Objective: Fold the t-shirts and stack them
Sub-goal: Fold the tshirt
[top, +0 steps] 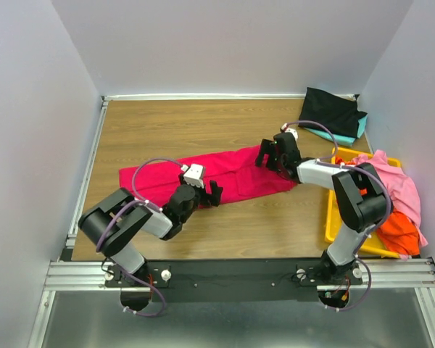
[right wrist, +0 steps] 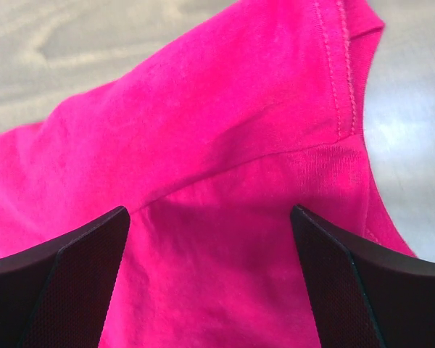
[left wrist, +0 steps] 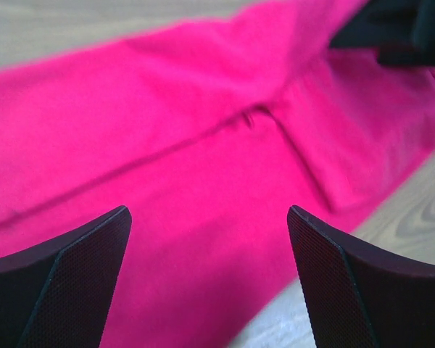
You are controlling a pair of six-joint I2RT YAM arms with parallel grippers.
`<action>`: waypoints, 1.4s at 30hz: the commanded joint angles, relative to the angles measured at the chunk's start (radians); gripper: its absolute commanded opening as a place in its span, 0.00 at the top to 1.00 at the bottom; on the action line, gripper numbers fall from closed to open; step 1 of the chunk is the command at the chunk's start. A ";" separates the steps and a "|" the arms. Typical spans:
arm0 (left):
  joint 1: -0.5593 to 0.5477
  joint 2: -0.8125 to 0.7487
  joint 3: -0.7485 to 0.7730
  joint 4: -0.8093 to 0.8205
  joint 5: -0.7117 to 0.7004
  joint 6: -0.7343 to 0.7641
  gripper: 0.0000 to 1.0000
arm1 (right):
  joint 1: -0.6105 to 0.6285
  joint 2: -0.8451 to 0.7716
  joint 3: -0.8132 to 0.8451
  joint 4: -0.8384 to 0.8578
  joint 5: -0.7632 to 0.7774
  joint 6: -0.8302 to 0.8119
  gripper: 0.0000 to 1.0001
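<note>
A crimson t-shirt (top: 235,174), folded lengthwise into a long strip, lies slantwise across the middle of the table. My left gripper (top: 213,193) hovers open over the strip's near edge, and its wrist view shows red cloth (left wrist: 167,130) spanning the wide gap of the gripper (left wrist: 209,212). My right gripper (top: 265,155) stands open over the strip's right end. There the hemmed sleeve of the shirt (right wrist: 225,109) fills the view between the spread fingers of the gripper (right wrist: 210,212). Neither holds anything. A black t-shirt (top: 332,110) lies folded on a teal one (top: 360,129) at the back right.
A yellow bin (top: 333,217) stands at the right edge, holding a pink shirt (top: 396,183) and an orange shirt (top: 400,225) that spill over its rim. White walls close in the wooden table (top: 174,123) on three sides.
</note>
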 commanded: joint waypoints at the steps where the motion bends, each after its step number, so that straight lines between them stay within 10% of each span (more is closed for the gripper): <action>1: 0.001 0.070 -0.030 0.177 0.089 -0.055 0.04 | -0.004 0.112 0.055 -0.066 0.002 0.002 0.02; 24: -0.223 0.282 0.126 0.205 0.092 -0.265 0.07 | -0.101 0.536 0.697 -0.234 -0.222 -0.147 0.01; 42: -0.234 -0.201 0.102 -0.373 -0.220 -0.186 0.07 | -0.098 0.259 0.589 -0.234 -0.322 -0.188 0.02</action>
